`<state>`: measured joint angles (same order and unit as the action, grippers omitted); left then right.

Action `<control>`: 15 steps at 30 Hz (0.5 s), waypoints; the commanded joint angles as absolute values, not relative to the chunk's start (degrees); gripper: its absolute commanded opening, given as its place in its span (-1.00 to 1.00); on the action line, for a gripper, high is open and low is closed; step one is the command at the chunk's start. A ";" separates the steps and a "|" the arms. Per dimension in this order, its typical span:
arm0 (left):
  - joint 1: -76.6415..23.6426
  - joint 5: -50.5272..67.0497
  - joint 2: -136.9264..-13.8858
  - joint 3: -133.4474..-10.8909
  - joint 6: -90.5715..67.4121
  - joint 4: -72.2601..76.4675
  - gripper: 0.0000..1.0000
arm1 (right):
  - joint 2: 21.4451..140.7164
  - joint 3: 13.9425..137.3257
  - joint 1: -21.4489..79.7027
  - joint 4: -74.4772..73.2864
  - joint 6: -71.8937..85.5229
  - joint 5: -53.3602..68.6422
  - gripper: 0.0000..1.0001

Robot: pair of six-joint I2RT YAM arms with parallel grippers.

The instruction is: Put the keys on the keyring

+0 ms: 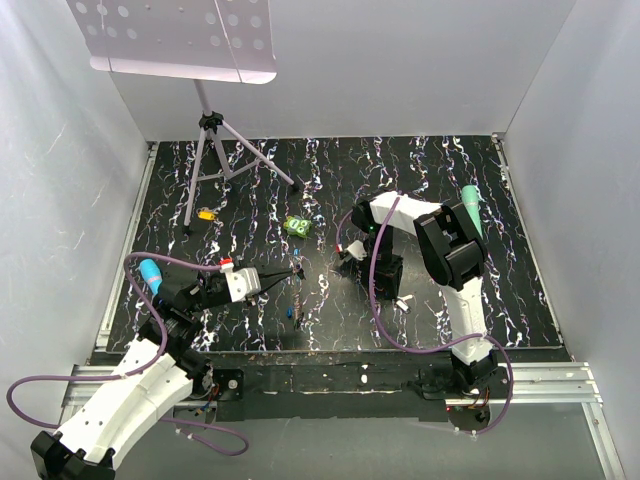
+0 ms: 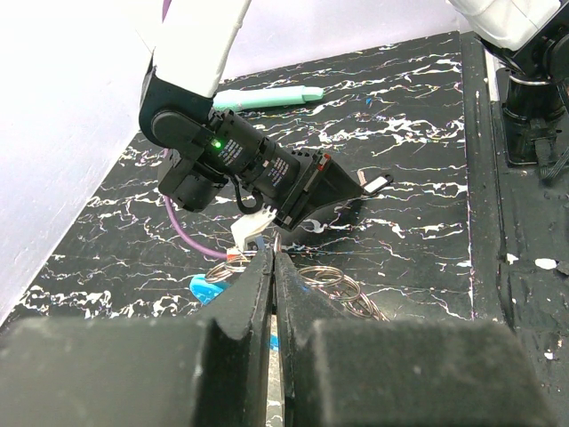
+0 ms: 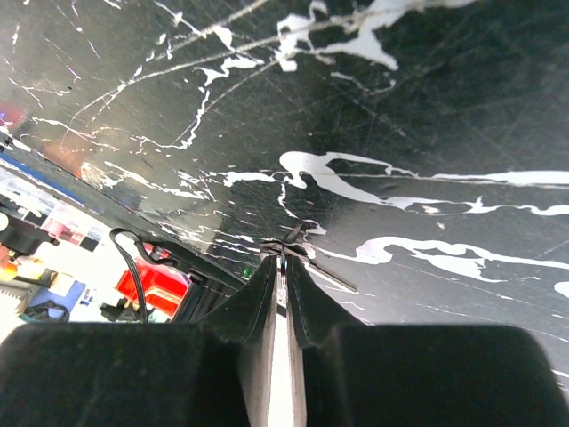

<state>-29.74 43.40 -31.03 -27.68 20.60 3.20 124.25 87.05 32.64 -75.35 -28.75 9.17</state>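
Observation:
The keyring (image 2: 342,286) shows in the left wrist view as linked thin metal loops on the black marbled table, with a bright blue clip (image 2: 209,286) to the left. My left gripper (image 2: 274,256) is shut, a thin metal loop of the keyring pinched at its tips; from above it (image 1: 296,270) points right. One tiny blue-headed key lies just behind its tips, another in front of them. My right gripper (image 3: 284,253) has its jaws a narrow slit apart, with a thin metal edge standing in the gap at the tips. The right arm's black wrist (image 2: 293,178) hangs well to the right of the left fingertips.
A green lumpy object (image 1: 296,227) sits mid-table and a small orange piece (image 1: 206,213) lies at the left. A teal marker (image 1: 470,207) lies at the right. A tripod stand (image 1: 215,150) occupies the back left. A blue cylinder (image 1: 150,270) rests beside the left arm.

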 commanded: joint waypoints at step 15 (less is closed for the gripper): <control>-29.44 43.07 -30.59 -29.27 21.27 4.48 -1.00 | 123.75 90.09 32.08 -78.22 -27.60 11.86 -0.33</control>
<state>-29.74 43.40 -31.03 -27.68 20.60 3.20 124.25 87.79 32.62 -75.33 -28.18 10.17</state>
